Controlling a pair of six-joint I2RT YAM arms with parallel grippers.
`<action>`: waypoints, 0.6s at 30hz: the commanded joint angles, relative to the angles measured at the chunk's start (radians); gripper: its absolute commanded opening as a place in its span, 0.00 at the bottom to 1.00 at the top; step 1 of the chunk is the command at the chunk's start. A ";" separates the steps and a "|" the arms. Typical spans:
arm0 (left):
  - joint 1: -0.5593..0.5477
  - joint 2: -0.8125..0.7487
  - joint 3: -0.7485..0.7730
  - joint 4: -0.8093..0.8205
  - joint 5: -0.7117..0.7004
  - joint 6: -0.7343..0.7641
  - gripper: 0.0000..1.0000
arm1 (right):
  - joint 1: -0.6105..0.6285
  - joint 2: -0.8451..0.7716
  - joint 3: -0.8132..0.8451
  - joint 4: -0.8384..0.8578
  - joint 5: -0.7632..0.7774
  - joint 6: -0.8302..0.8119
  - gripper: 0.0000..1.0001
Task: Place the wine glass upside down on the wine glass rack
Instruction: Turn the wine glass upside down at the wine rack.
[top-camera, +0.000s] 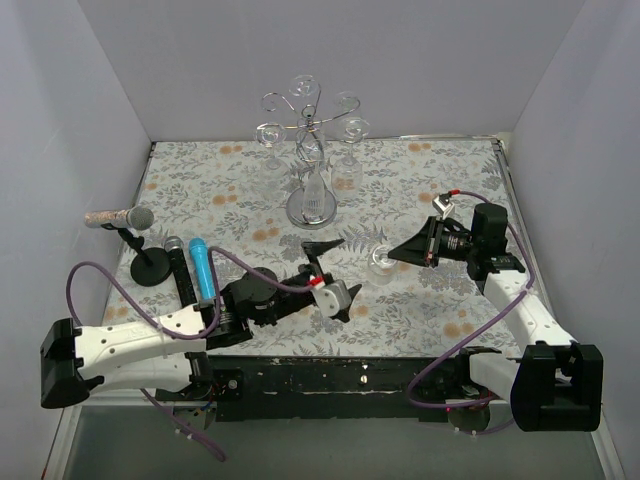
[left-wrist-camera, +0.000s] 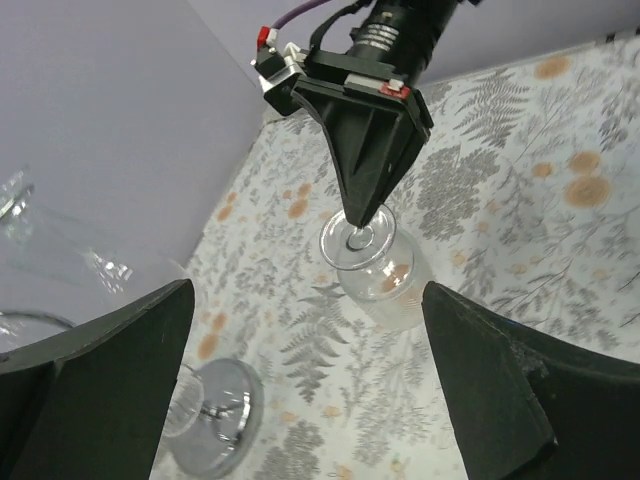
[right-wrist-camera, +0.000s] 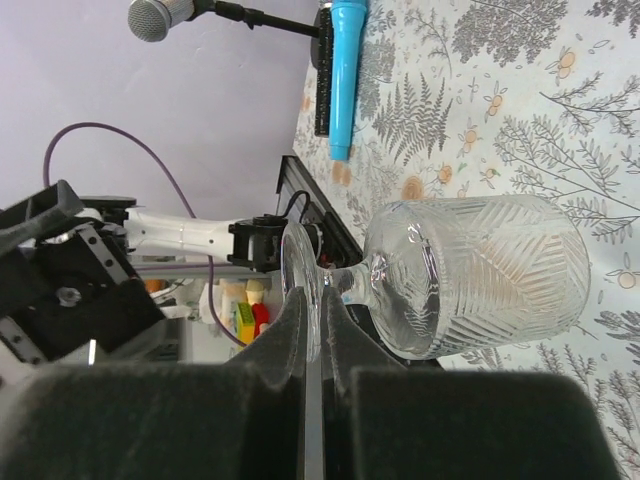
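**Pinching an upturned glass by its foot**

The right gripper (right-wrist-camera: 313, 320) has its fingers closed flat on the round foot of the one clear, leaf-cut wine glass (right-wrist-camera: 470, 275) that is off the rack. The glass is upside down, foot up and rim toward the grey floral tablecloth (top-camera: 420, 180), with its long axis near upright. Whether the rim touches the cloth I cannot tell. It is right of centre, well apart from the shiny silver wire wine glass rack (top-camera: 311, 160) with a round mirrored base at the back. Other clear glasses hang there, too overlapped to count. The left gripper (left-wrist-camera: 308, 300), near the glass, gapes wide and holds nothing. Three microphones are at left: one silver microphone (top-camera: 125, 217) on a black stand, one black microphone (top-camera: 180, 265), one blue microphone (top-camera: 202, 268).
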 joint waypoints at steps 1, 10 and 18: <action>-0.006 -0.050 0.089 -0.160 -0.129 -0.463 0.98 | -0.008 -0.028 0.049 -0.021 0.001 -0.094 0.01; 0.050 -0.107 0.099 -0.185 -0.146 -1.114 0.98 | -0.006 -0.016 0.057 -0.041 0.005 -0.143 0.01; 0.296 -0.145 -0.038 -0.052 0.141 -1.653 0.98 | -0.008 -0.017 0.059 -0.070 0.005 -0.155 0.01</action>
